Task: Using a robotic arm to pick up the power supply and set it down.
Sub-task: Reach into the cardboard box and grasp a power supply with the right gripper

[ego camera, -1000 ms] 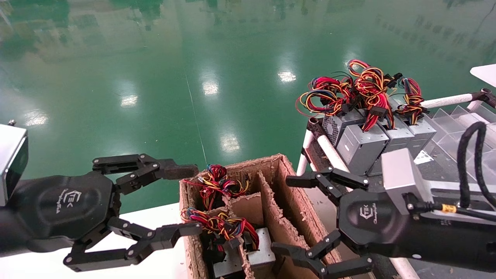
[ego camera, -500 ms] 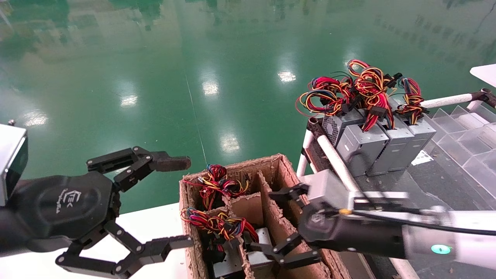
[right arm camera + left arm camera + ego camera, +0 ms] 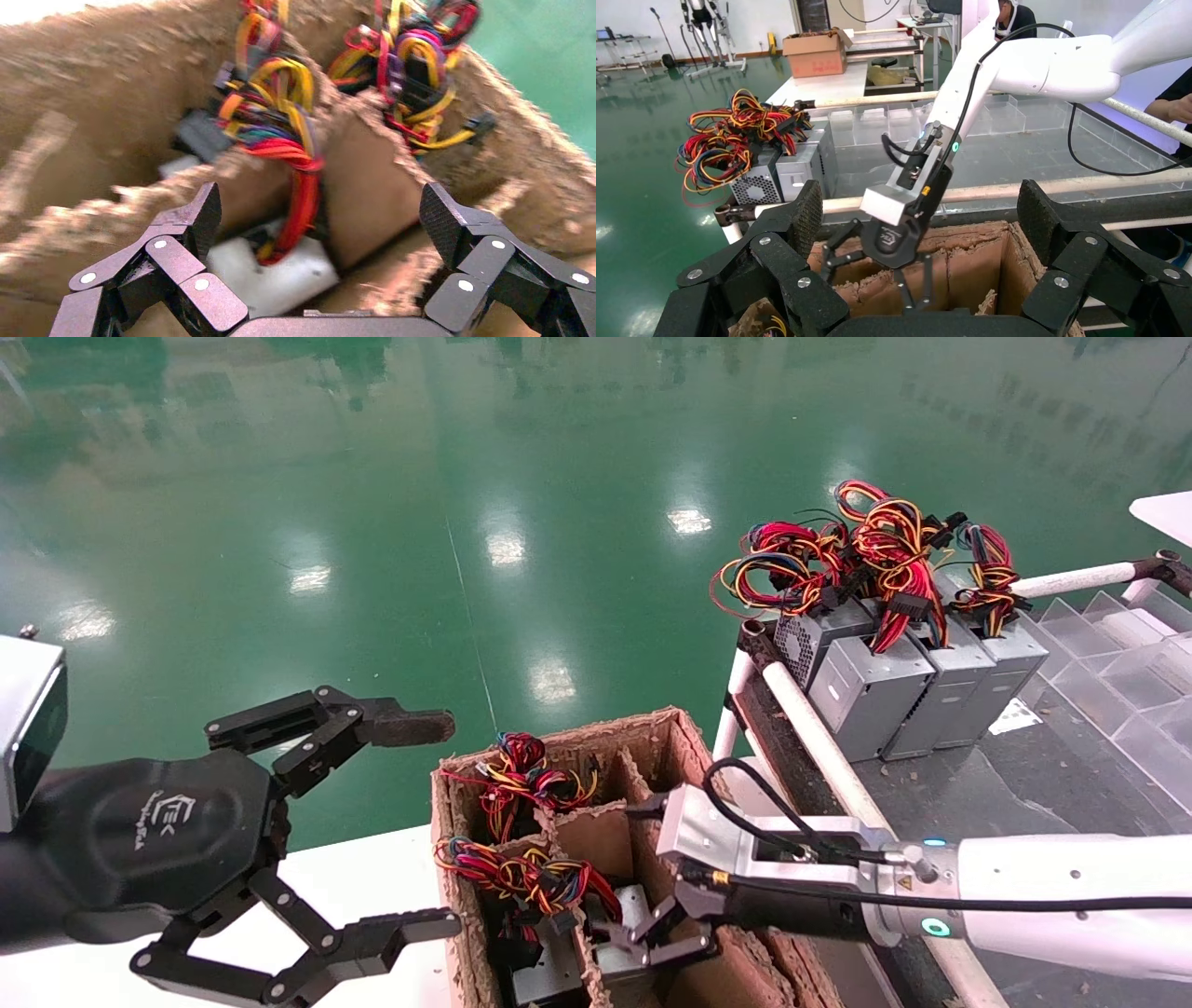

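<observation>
A grey power supply [image 3: 635, 907] stands in a middle cell of the cardboard box [image 3: 672, 728], with its red, yellow and blue wires [image 3: 531, 879] bunched on top. My right gripper [image 3: 644, 941] reaches down into that cell, open, its fingers on either side of the unit's top and holding nothing. The right wrist view shows the pale top of the power supply [image 3: 274, 274] and its wires [image 3: 281, 133] between the spread fingers of the right gripper [image 3: 323, 225]. My left gripper [image 3: 426, 826] hangs open and empty just left of the box.
Three more grey units [image 3: 871, 696] with tangled wires [image 3: 866, 551] stand on a rack at the right behind a white pipe rail [image 3: 812, 728]. Clear plastic dividers [image 3: 1117, 645] lie beyond. A second wire bundle [image 3: 521, 775] fills the box's far cell. Green floor lies ahead.
The right arm swung from beside the box's right wall down into the box, turning its wrist so the fingers point into the cell. The left gripper's lower finger dropped slightly.
</observation>
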